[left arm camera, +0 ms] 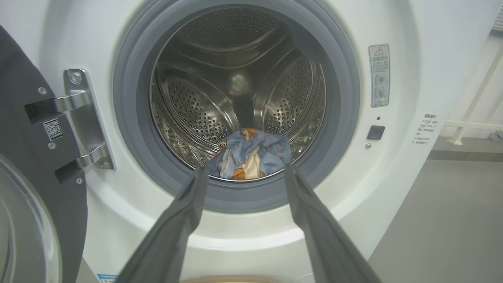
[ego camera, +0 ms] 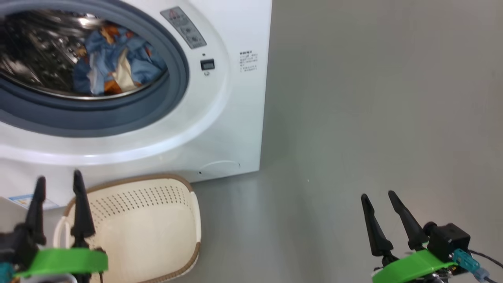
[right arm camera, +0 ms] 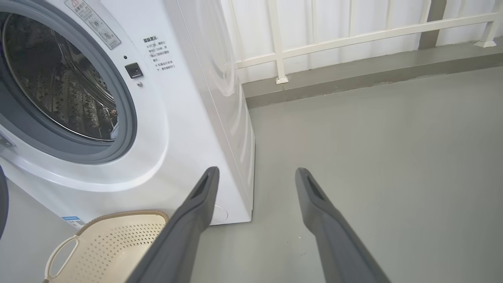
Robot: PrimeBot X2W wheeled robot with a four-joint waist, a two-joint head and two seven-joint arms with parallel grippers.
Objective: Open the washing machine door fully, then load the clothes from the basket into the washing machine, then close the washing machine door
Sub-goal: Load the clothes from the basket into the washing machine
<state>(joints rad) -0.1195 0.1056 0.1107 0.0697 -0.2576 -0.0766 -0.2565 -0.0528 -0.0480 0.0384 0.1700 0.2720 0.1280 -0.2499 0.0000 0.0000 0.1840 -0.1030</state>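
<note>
The white washing machine (ego camera: pixel 220 118) stands with its mouth uncovered. Its black-rimmed door (left arm camera: pixel 35 188) hangs swung out on the hinge at the left of the left wrist view. The light blue clothes (ego camera: pixel 114 59) lie bundled at the bottom of the steel drum (left arm camera: pixel 251 155). The cream basket (ego camera: pixel 149 232) sits on the floor in front of the machine, and its inside shows bare (right arm camera: pixel 118 247). My left gripper (ego camera: pixel 59 182) is open above the basket's left end, with nothing between its fingers (left arm camera: pixel 177 228). My right gripper (ego camera: pixel 379 196) is open over bare floor to the right (right arm camera: pixel 253 173).
Grey floor (ego camera: pixel 373 98) stretches to the right of the machine. A white railing (right arm camera: pixel 353 35) on a low grey kerb runs along the far side in the right wrist view. A blue label sticker (ego camera: pixel 23 200) sits low on the machine's front.
</note>
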